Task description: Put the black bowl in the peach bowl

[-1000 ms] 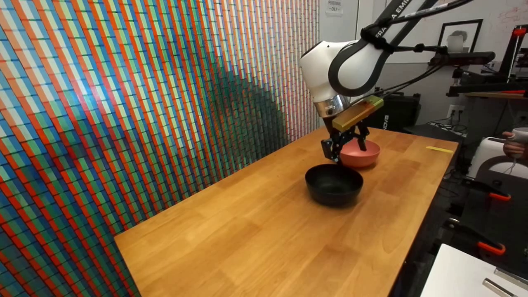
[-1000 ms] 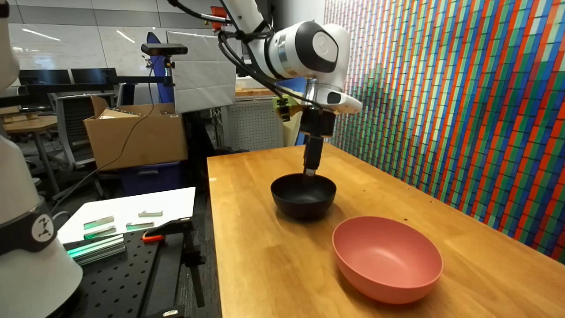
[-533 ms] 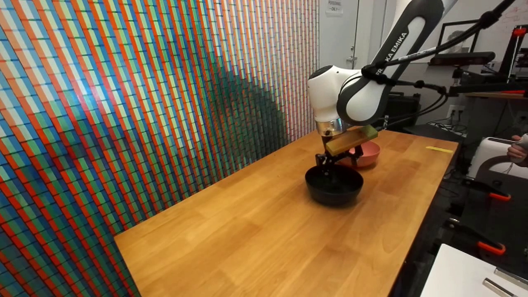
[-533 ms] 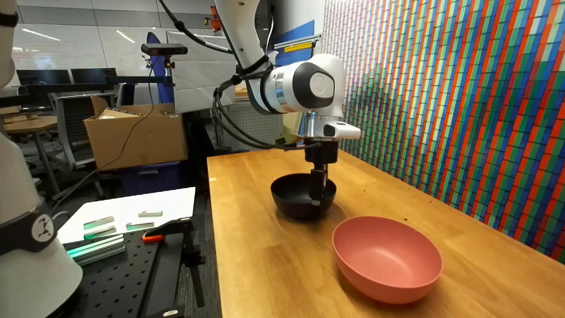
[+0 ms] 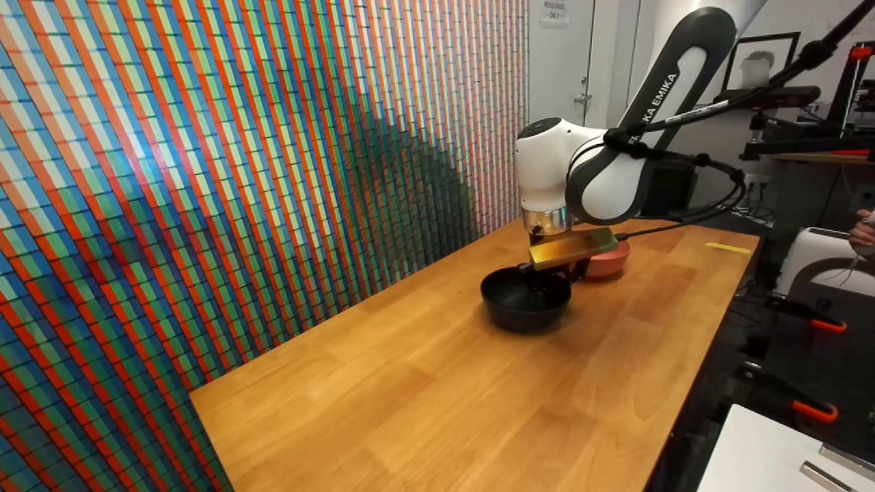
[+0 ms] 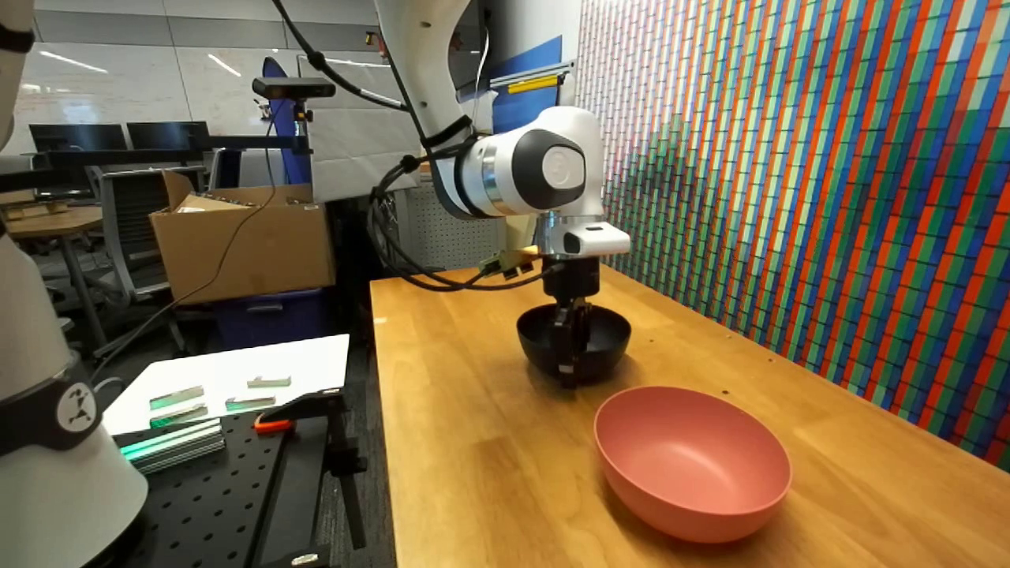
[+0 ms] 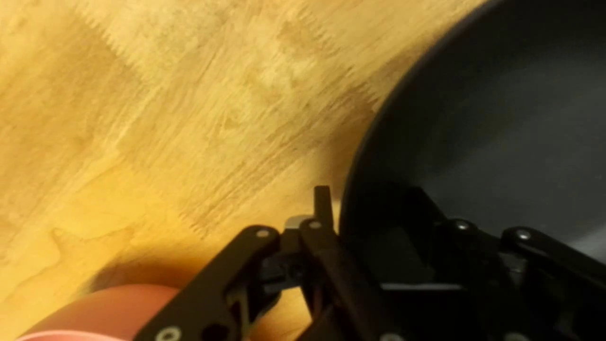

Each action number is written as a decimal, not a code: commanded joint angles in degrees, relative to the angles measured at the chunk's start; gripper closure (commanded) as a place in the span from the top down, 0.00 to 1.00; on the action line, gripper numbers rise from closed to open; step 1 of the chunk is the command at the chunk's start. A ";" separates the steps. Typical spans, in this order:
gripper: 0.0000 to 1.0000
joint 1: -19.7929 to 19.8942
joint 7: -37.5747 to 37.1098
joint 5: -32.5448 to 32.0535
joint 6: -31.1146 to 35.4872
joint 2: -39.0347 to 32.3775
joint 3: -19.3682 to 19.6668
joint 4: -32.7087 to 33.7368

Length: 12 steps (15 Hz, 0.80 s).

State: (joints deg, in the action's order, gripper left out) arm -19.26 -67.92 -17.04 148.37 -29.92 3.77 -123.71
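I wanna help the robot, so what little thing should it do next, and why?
I'd guess it should gently close the gripper on the edge of the black bowl. In the wrist view the gripper's fingers stand apart, on either side of that bowl's wall, and the black bowl isn't in the peach bowl yet.

The black bowl (image 6: 607, 347) sits on the wooden table (image 6: 446, 410); at its six o'clock rim the gripper (image 6: 574, 361) points down, one finger outside, the other, half-hidden, seemingly inside. The peach bowl (image 6: 694, 465) stands apart from the black, between four and five o'clock.
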 commanded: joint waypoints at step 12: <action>0.03 -0.10 -4.84 0.68 -0.25 9.54 1.26 -3.52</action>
State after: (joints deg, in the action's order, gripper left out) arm -19.84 -71.34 -16.62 148.67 -24.24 4.62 -125.12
